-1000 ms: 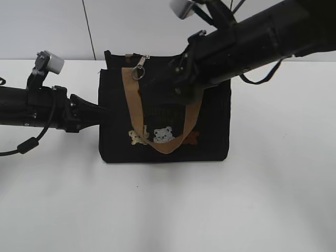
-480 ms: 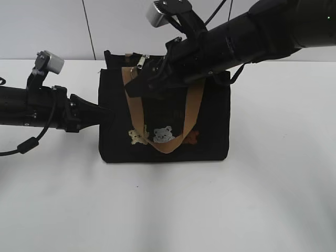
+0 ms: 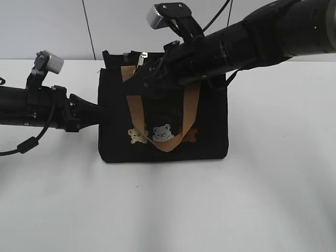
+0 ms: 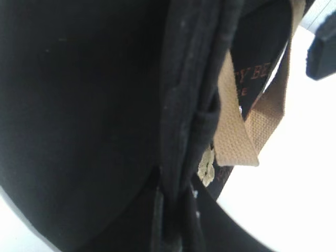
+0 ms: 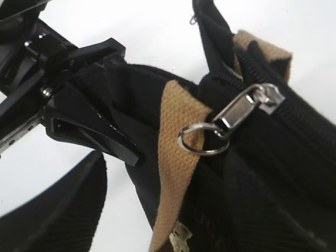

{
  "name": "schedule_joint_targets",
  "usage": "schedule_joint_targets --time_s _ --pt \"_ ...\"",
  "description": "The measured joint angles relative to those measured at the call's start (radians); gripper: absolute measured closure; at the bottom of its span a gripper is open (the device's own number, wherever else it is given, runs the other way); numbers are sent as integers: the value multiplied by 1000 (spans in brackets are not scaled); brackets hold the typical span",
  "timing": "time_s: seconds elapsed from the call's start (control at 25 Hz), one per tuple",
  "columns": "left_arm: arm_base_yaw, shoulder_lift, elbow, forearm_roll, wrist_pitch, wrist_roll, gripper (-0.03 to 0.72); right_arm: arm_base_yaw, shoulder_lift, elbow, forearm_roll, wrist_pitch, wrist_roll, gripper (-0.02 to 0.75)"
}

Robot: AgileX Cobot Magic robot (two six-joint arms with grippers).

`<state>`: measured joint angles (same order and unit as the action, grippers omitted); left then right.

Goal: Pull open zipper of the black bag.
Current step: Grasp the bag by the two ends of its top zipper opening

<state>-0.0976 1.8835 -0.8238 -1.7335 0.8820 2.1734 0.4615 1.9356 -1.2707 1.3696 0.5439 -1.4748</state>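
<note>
A white counter (image 3: 168, 210) runs back to a pale grey wall, and the black bag (image 3: 210, 136) stands upright on it near the middle.

The left hand (image 3: 102, 116) comes in low from the left and is pinched nearly closed on the bag's left side edge; in the right wrist view its black fingers (image 5: 100, 142) clamp a fold of the black fabric. The left wrist view is filled with that dark cloth, with a tan strap (image 4: 236, 142) hanging just beside it.

The right hand (image 3: 144, 73) reaches across from the upper right and hovers at the bag's top edge with its jaws spread wide, holding nothing. The zipper (image 5: 236, 113), a silver pull tab with a round ring, sits at the left end of the bag's top, just beside this hand's fingertips and apart from them; the ring lies over the tan strap. In the exterior view the zipper (image 3: 140, 59) shows just above and left of the right hand.

Three small bear patches (image 3: 163, 133) sit low on the bag's front, where the strap loops down.
</note>
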Motion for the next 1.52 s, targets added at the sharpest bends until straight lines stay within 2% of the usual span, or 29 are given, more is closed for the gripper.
schedule_joint_targets --time_s 0.28,0.6,0.72,0.92,1.04,1.2,1.52 --pt "0 0 -1 -5 0 0 655 0 6 0 133 3 -110 276" --pt "0 0 -1 -7 0 0 655 0 6 0 151 -18 -122 317" --pt "0 0 -1 -8 0 0 655 0 6 0 151 -46 -123 414" --pt "0 0 -1 -8 0 0 655 0 6 0 153 -86 -121 664" --pt "0 0 -1 -8 0 0 655 0 2 0 149 -92 -114 744" --pt "0 0 -1 -7 1 0 655 0 -28 0 90 -108 -45 753" --pt "0 0 -1 -3 1 0 655 -9 -110 0 -159 -95 175 753"
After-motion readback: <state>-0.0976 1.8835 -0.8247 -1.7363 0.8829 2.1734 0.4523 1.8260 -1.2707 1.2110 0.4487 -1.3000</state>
